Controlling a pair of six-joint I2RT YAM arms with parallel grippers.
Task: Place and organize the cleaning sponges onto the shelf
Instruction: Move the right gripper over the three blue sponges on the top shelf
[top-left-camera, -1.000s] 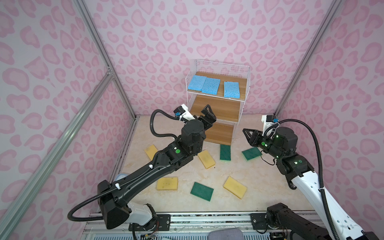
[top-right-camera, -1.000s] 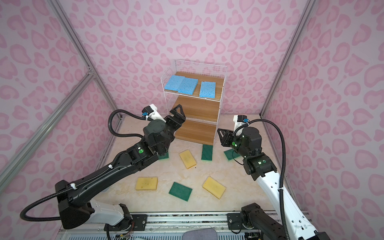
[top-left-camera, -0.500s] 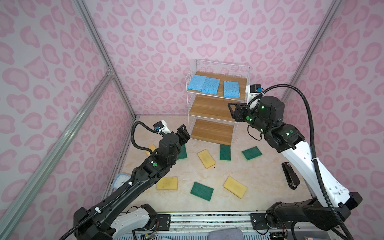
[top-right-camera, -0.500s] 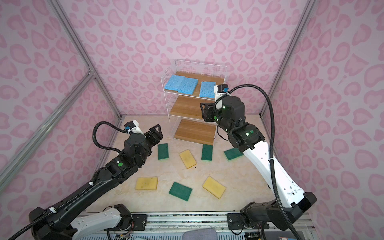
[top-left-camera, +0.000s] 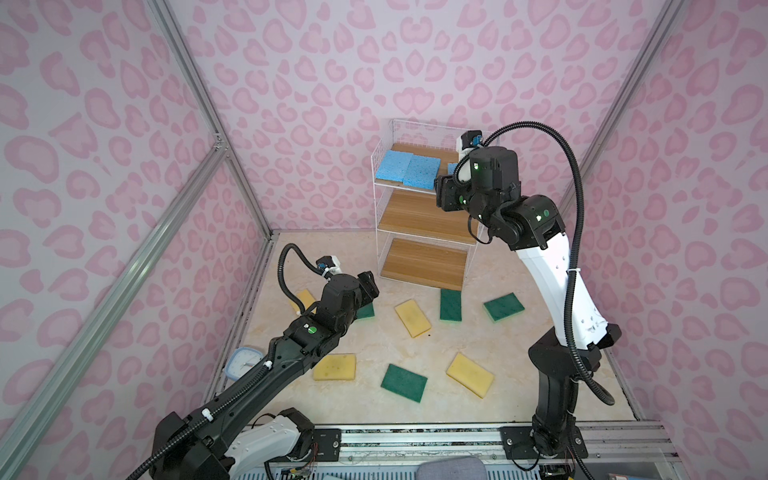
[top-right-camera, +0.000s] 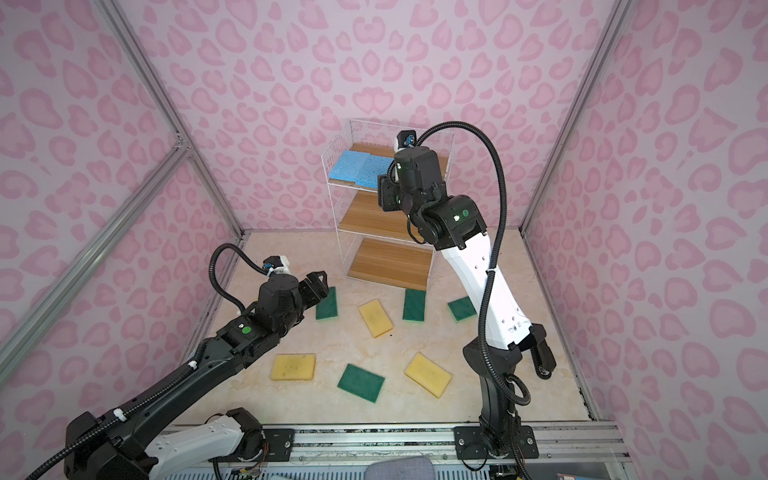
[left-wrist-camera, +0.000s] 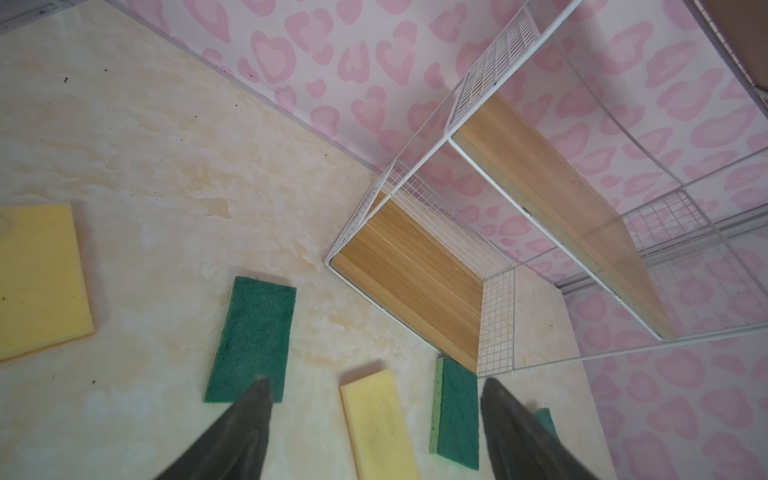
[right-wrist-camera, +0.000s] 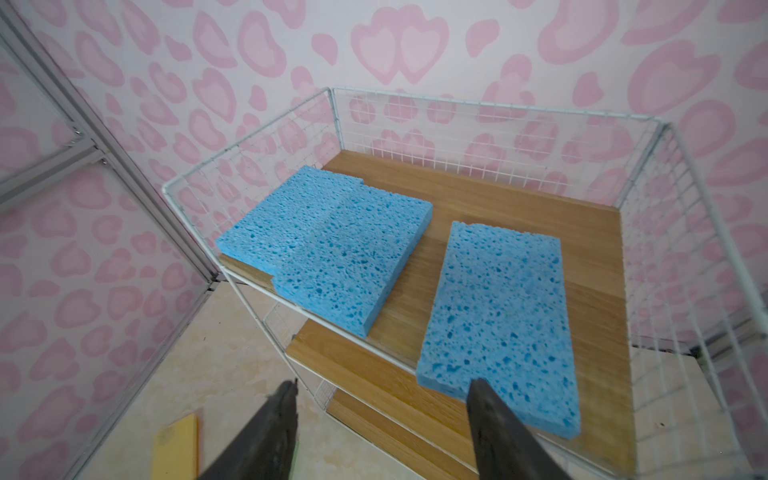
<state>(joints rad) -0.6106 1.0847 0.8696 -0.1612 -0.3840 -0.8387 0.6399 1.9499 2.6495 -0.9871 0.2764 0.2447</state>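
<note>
Hovering right gripper (right-wrist-camera: 382, 384) before the front rail of the shelf (top-left-camera: 417, 214), at top-tier height, gaping wide and clasping nothing. Showing one fingertip over the near corner of the third blue sponge (right-wrist-camera: 498, 316) in the right wrist view; touching or apart, cannot tell.

Lying flat on the top board: blue pair (right-wrist-camera: 316, 245) pressing side by side at the left end, with the third blue sponge apart from them, leaving a bare wooden strip between and bare board behind. Jutting slightly over the front rail at their near ends. Offering bare wood on the middle and bottom boards, open along the front.

Hanging left gripper (left-wrist-camera: 374, 380) low over the floor (top-left-camera: 519, 374), well apart from the shelf, likewise gaping wide and gripping nothing, one fingertip above the end of the nearest green sponge (left-wrist-camera: 251, 343).

Lying scattered flat on the floor, none touching another: four green sponges (top-left-camera: 404, 382) and four yellow sponges (top-left-camera: 412, 318), with open floor between them. Resting just beside the bottom board's front edge: shelf-side green sponge (top-left-camera: 450, 305).
</note>
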